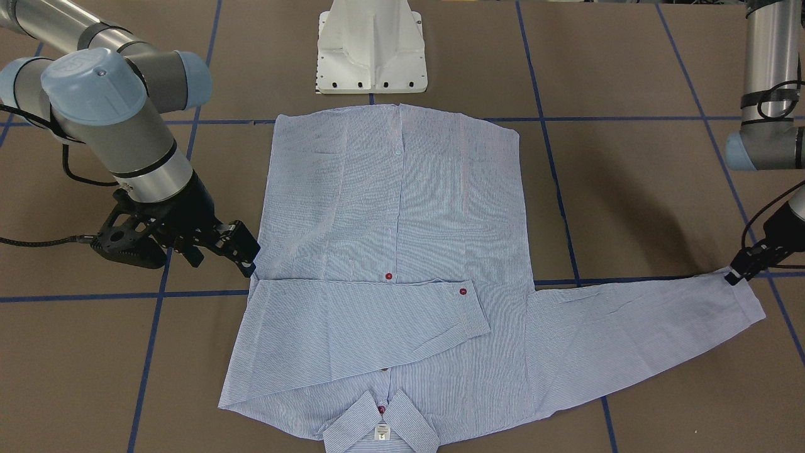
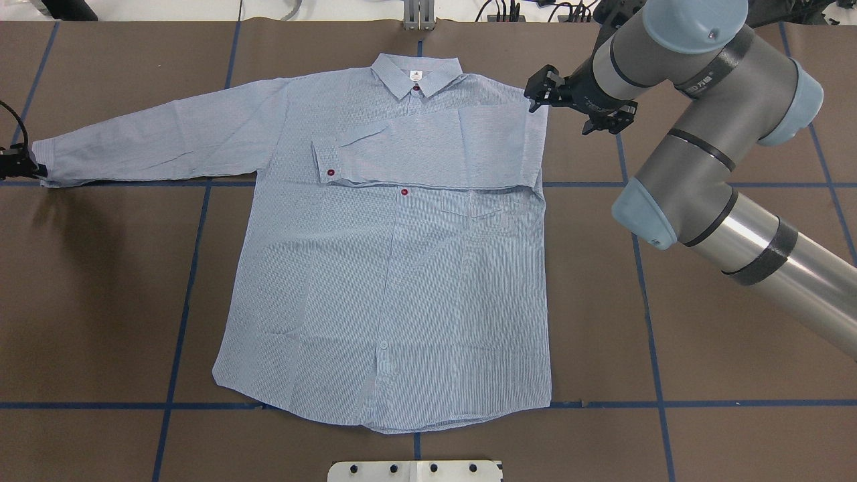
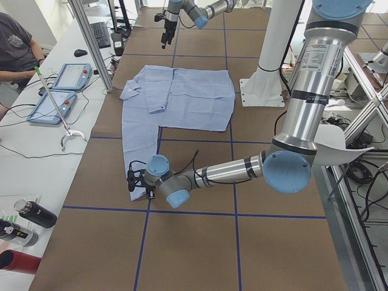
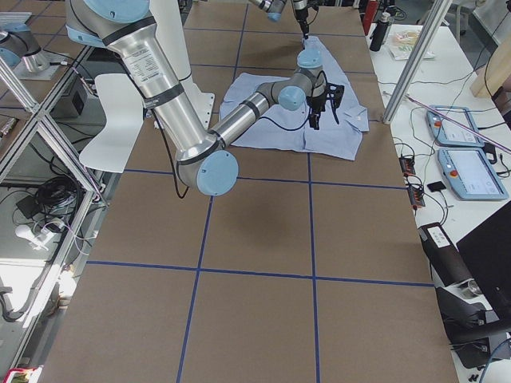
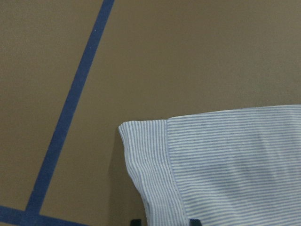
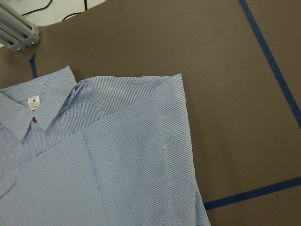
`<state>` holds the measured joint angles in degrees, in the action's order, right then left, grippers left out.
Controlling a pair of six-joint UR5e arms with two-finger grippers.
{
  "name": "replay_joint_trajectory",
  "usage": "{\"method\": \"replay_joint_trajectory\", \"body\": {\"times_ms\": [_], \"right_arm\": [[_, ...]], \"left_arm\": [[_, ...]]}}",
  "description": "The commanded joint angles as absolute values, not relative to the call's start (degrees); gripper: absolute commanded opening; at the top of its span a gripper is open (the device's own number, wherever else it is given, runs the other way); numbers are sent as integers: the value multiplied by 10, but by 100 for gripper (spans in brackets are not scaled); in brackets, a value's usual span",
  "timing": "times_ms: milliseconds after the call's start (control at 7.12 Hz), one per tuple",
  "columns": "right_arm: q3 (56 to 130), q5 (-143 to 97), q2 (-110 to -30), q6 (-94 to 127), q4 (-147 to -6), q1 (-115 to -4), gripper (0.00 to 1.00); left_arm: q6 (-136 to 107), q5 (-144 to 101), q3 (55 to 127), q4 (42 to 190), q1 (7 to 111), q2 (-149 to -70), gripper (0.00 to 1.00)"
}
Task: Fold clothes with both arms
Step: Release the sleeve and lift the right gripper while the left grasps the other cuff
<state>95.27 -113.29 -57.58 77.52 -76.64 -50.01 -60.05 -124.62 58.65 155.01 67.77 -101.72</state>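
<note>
From the front-facing camera you see the striped shirt [image 1: 402, 207] lying flat and face up. Its folded sleeve [image 1: 365, 327] lies across the chest and its outstretched sleeve [image 1: 635, 333] is straight. The left gripper [image 1: 737, 272] sits right at that sleeve's end. The right gripper [image 1: 242, 251] hovers just beside the folded shoulder, jaws apart and holding nothing.

Overhead, the outstretched sleeve's long axis runs from the left jaws straight toward the shirt's body. So the left arm [image 2: 13, 164] is the nearer one for the next fold (the right is well apart from this sleeve end).

Your left wrist camera adds what neither shows. The cuff [image 5: 150, 165] lies just ahead of the fingertips [image 5: 135, 222] and between them. They stand apart, so I judge it not yet pinched.

The right wrist camera shows only the shoulder and collar [image 6: 42, 108] below its jaws, with no fingers in frame.
</note>
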Motion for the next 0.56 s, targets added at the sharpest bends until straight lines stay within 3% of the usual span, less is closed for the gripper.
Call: {"method": "replay_joint_trajectory", "body": {"times_ms": [0, 422], "right_arm": [[968, -1135, -592, 775, -771, -505, 99], [986, -1133, -669, 712, -770, -532, 99]], "left_arm": [[-599, -1254, 619, 1542, 678, -1020, 0], [-601, -1296, 753, 1461, 689, -1100, 0]]}}
